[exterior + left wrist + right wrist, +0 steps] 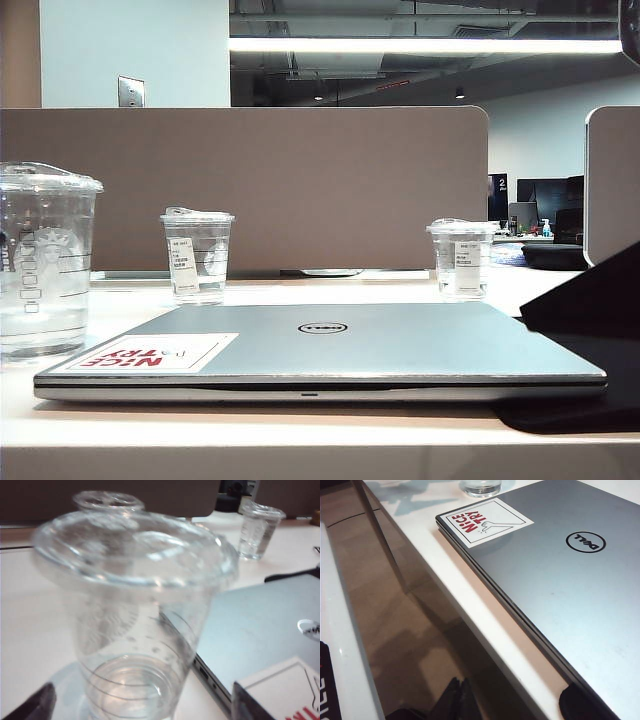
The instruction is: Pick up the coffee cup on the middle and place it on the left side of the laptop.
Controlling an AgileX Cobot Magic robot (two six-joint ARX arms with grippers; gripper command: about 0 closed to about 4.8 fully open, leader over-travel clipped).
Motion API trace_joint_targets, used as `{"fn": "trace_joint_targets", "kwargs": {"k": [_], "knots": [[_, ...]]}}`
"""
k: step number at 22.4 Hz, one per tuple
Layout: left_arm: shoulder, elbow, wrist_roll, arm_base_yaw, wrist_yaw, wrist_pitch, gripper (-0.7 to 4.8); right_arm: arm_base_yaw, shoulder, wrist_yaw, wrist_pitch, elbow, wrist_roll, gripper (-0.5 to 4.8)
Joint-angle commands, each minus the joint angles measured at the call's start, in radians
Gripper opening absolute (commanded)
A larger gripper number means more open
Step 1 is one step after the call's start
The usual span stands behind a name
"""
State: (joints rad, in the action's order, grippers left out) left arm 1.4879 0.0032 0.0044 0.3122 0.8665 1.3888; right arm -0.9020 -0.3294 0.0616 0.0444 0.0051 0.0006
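Observation:
The coffee cup (45, 262), tall and clear with a domed lid and a faint siren logo, stands on the table just left of the laptop (400, 340). In the left wrist view the coffee cup (135, 605) fills the picture, upright, with a little water in it. My left gripper (145, 706) is open, one dark fingertip (37, 705) on each side of the cup's base and apart from it. The laptop (260, 625) lies shut beside the cup. My right gripper (462, 697) is shut and empty, low in front of the table's edge near the laptop (560, 580).
Two shorter clear cups with white labels stand behind the laptop, one (197, 255) at middle left, one (461, 257) at right. A grey partition (300, 170) closes the back. A dark arm part (590, 330) shows beside the laptop's right corner.

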Motion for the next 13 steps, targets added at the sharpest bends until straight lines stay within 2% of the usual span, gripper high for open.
{"fn": "trace_joint_targets", "kwargs": {"k": [1,2,3,4,6,7,8,9,13], "knots": [[-0.067,0.002,-0.128,0.051,0.074,0.004,4.31,0.001,0.034,0.002,-0.019,-0.004,-0.001,-0.05],[-0.098,0.002,-0.156,0.079,0.117,0.004,2.44,0.004,0.044,0.002,-0.019,-0.004,-0.001,-0.05],[-0.115,0.002,-0.168,0.095,0.142,0.004,1.7,0.006,0.047,0.002,-0.019,-0.004,-0.001,-0.05],[-0.134,0.002,-0.181,0.111,0.163,0.005,1.18,0.011,0.049,0.002,-0.019,-0.004,-0.001,-0.05],[-0.187,0.002,-0.227,0.158,0.189,0.004,0.8,0.023,0.052,0.002,-0.019,-0.004,-0.001,-0.05],[-0.234,0.002,-0.28,0.201,0.188,0.004,0.75,0.036,0.055,0.001,-0.019,-0.004,-0.001,-0.05],[-0.266,0.002,-0.318,0.228,0.186,0.004,0.5,0.047,0.055,0.002,-0.018,-0.004,-0.001,-0.05],[-0.319,0.002,-0.354,0.262,0.184,0.004,-0.01,0.063,0.059,0.001,-0.018,-0.004,-0.001,-0.05],[-0.459,0.003,-0.425,0.28,0.116,-0.001,-0.03,0.131,0.083,0.002,-0.018,-0.004,-0.001,-0.05]]}}
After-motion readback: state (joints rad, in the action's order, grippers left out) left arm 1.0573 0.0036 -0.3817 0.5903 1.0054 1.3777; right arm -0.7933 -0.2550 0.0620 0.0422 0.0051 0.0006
